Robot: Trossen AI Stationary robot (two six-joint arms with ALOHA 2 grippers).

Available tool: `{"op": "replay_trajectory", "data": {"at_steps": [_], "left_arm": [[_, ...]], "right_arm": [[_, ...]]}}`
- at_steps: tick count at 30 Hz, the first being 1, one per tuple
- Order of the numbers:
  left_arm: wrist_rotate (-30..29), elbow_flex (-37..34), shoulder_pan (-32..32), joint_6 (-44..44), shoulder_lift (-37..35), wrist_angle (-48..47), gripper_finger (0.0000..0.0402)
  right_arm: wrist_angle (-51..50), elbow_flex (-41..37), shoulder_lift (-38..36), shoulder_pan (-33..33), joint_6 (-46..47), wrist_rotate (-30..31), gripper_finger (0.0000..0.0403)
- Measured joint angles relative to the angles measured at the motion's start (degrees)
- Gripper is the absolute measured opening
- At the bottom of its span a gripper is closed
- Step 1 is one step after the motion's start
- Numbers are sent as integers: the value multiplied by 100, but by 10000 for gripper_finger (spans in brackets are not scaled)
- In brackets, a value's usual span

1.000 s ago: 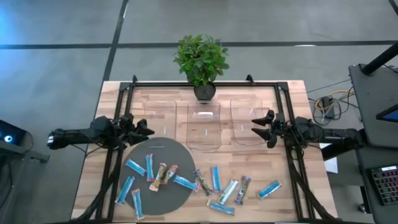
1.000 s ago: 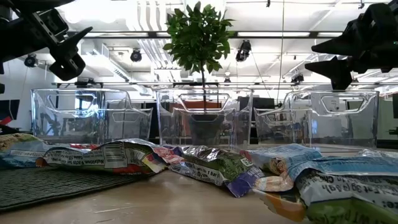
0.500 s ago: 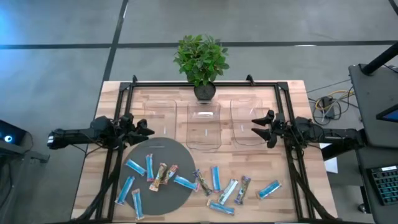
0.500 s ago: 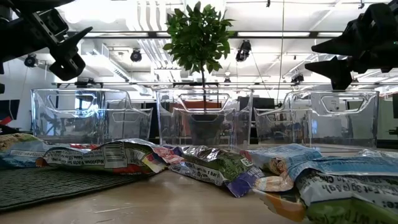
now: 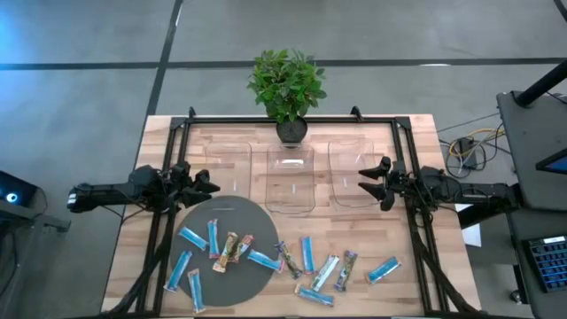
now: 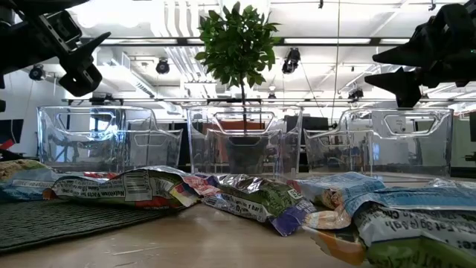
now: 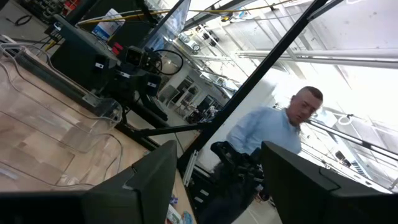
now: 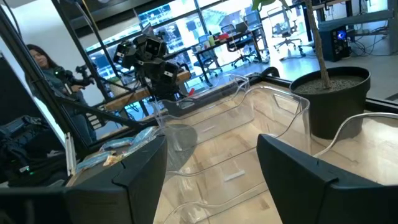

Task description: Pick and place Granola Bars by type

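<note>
Granola bars lie flat and scattered along the table's near half: several blue ones (image 5: 194,237) and a tan one (image 5: 229,251) on a round dark mat (image 5: 239,213), more blue ones (image 5: 306,252) and a purple-silver one (image 5: 345,268) on bare wood to the right. In the low view the bars (image 6: 149,187) lie in a row in front. My left gripper (image 5: 210,187) hovers open above the mat's far-left edge. My right gripper (image 5: 363,184) hovers open over the right tray (image 5: 353,173). Both hold nothing.
Three clear plastic trays (image 5: 291,182) stand in a row across the table's middle (image 6: 242,141). A potted plant (image 5: 286,84) stands at the far edge. A black frame (image 5: 292,118) rims the table. People show in the room beyond, in both wrist views.
</note>
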Motion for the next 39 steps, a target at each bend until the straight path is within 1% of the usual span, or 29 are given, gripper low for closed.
{"op": "replay_trajectory", "data": {"at_steps": [13,16,18,20,24,28,30,34,36,39], "left_arm": [[-1,2,2,2,1,-1,216],[-1,2,2,1,1,1,216],[-1,2,2,2,1,1,216],[1,2,2,0,3,1,216],[0,1,2,1,3,0,216],[-1,2,7,2,3,-1,216],[-1,0,7,2,3,-1,216],[0,2,7,1,3,-1,216],[0,2,7,1,3,-1,216],[-1,2,7,2,3,1,216]], "right_arm": [[3,1,0,1,0,12,238],[230,4,48,-2,78,562,238],[266,4,36,-4,173,703,238],[330,2,46,-1,567,750,238],[336,2,37,-4,1787,791,238],[365,2,44,-6,2550,1176,238],[435,2,43,-4,2993,1202,238],[415,2,46,-2,4737,1276,238],[424,0,119,-8,5101,1513,238],[586,0,253,0,5253,1544,238]]}}
